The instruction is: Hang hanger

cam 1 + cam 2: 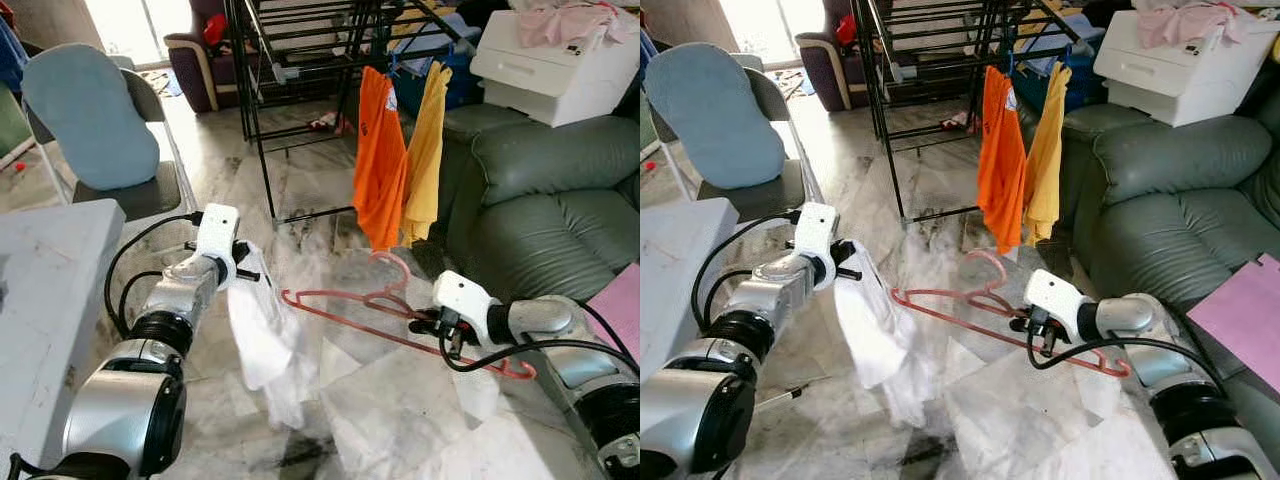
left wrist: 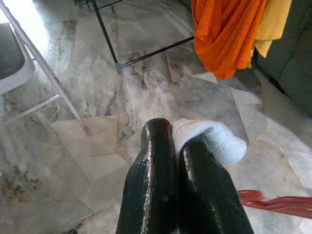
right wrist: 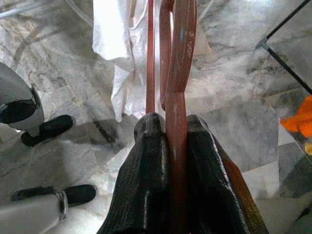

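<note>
A red hanger (image 1: 345,305) is held level above the marble floor, its hook (image 1: 395,262) pointing toward the drying rack. My right gripper (image 1: 432,325) is shut on the hanger (image 3: 176,87) near its middle. My left gripper (image 1: 243,262) is shut on a white cloth (image 1: 262,335), which hangs down from the fingers (image 2: 161,180) beside the hanger's left end. A black drying rack (image 1: 300,60) stands ahead, with an orange shirt (image 1: 379,160) and a yellow shirt (image 1: 424,150) hanging from it.
A green sofa (image 1: 540,190) lies to the right, with a white box (image 1: 550,65) on it. A chair with a blue cushion (image 1: 90,115) stands at the left, and a white table edge (image 1: 50,270) is close to my left arm. A pink sheet (image 1: 620,305) lies at far right.
</note>
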Robot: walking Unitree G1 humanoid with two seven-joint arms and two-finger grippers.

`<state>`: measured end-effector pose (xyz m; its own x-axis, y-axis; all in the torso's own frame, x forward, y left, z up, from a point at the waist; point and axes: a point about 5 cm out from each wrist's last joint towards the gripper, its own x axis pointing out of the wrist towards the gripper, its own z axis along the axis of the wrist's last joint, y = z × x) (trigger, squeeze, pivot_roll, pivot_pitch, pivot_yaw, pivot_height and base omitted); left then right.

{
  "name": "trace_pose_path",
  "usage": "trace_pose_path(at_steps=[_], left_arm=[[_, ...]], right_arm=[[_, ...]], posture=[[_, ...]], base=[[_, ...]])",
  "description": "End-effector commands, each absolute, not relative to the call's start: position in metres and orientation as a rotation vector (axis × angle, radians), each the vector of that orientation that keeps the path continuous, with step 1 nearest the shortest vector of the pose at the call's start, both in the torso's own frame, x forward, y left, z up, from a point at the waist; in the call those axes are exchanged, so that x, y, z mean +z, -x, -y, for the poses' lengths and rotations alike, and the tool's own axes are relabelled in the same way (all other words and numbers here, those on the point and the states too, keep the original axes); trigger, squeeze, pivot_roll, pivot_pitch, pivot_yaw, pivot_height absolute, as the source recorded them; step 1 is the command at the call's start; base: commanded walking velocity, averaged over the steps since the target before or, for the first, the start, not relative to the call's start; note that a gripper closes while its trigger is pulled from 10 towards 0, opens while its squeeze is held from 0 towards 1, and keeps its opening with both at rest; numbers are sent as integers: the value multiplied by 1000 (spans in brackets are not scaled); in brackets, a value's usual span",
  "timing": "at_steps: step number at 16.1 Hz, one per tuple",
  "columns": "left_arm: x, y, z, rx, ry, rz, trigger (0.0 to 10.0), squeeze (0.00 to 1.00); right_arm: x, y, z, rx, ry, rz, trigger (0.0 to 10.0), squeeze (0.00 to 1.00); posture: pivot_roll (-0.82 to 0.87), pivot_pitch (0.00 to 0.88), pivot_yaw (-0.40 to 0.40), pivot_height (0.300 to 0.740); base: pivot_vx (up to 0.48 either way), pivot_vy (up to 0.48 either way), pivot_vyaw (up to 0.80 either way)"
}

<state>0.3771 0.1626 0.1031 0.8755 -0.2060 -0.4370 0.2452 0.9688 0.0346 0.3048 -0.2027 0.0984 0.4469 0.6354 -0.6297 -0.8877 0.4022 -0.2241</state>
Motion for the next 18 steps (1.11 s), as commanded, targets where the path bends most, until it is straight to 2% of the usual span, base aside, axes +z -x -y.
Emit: trace_pose_path(at_steps=[1, 7, 13, 18], left_arm=[[114, -382, -155, -284, -70, -424, 10000, 0], [118, -379, -138, -419, -48, -439, 10000, 0], [115, -378, -154, -384, -162, -443, 10000, 0], [108, -373, -148, -448, -252, -456, 10000, 0]], right_arm=[[102, -309, 194, 1017, 597, -441, 10000, 0], [102, -319, 190, 937, 626, -383, 10000, 0], [106, -323, 196, 919, 660, -371, 10000, 0], [107, -325, 195, 915, 674, -357, 10000, 0]], posture=[[-102, 0, 68, 740], [-99, 0, 66, 740], [-101, 0, 64, 740], [-101, 0, 65, 740]], base=[[0, 0, 0], [0, 0, 0], [0, 0, 0], [0, 0, 0]])
